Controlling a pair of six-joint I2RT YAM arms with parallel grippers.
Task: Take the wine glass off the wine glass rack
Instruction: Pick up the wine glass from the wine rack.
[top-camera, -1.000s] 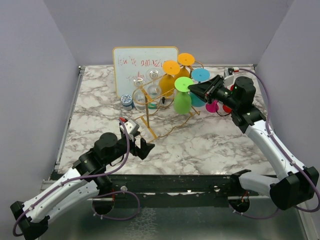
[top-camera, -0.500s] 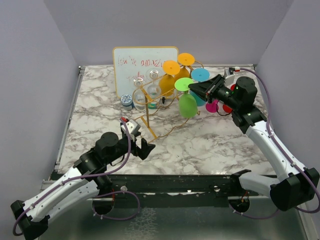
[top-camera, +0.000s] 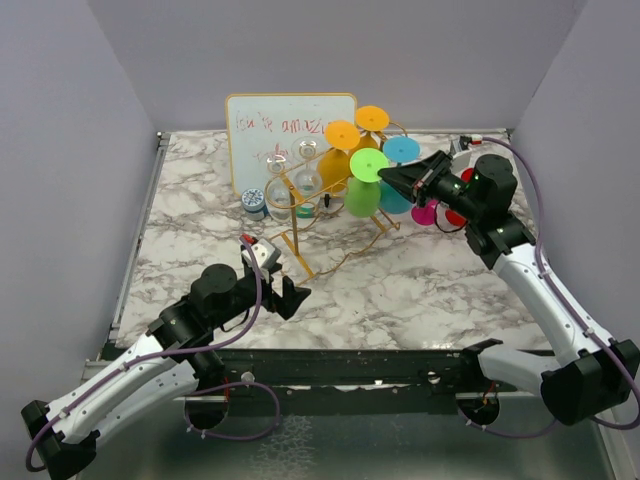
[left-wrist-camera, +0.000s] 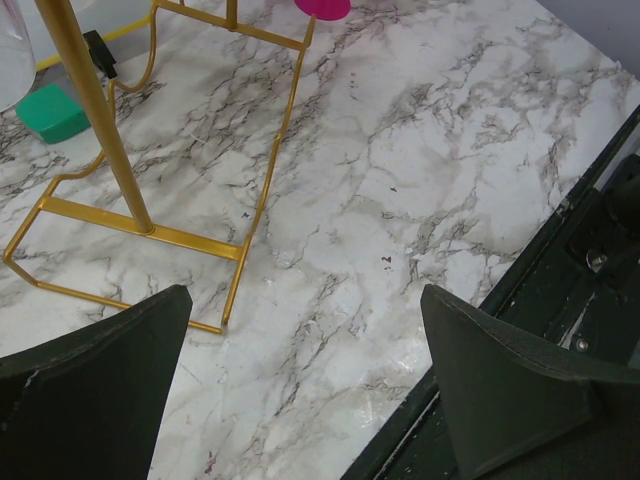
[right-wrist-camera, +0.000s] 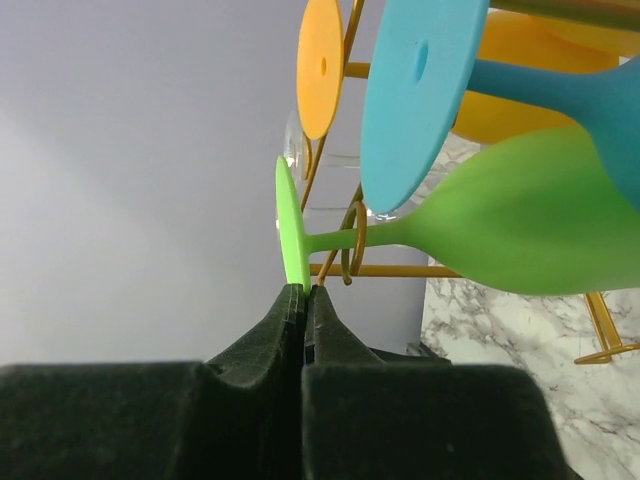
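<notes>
Right wrist view puts the green wine glass (right-wrist-camera: 520, 220) right ahead, hung upside down with its thin stem threaded through a curled loop of the wine glass rack (right-wrist-camera: 380, 271) and its flat foot edge-on to the camera. The right gripper (right-wrist-camera: 302, 292) is clenched, and its tips appear to nip the very rim of that foot. The glass looks matte and opaque, so it is probably plastic or silicone: light, not brittle, perhaps a little springy. A pinch on the rim alone gives scant purchase, and the bowl could swing or the disc could slip free. The stem just under the foot seems the surer place to hold while the glass slides out along the rail. A blue glass (right-wrist-camera: 420, 100) and an orange glass (right-wrist-camera: 322, 65) hang close beside it and could be knocked. From above, the rack stands on the marble table (top-camera: 420, 270), and the left gripper (top-camera: 285, 290) hovers well above the tabletop in front of the rack, jaws spread wide and holding nothing.
</notes>
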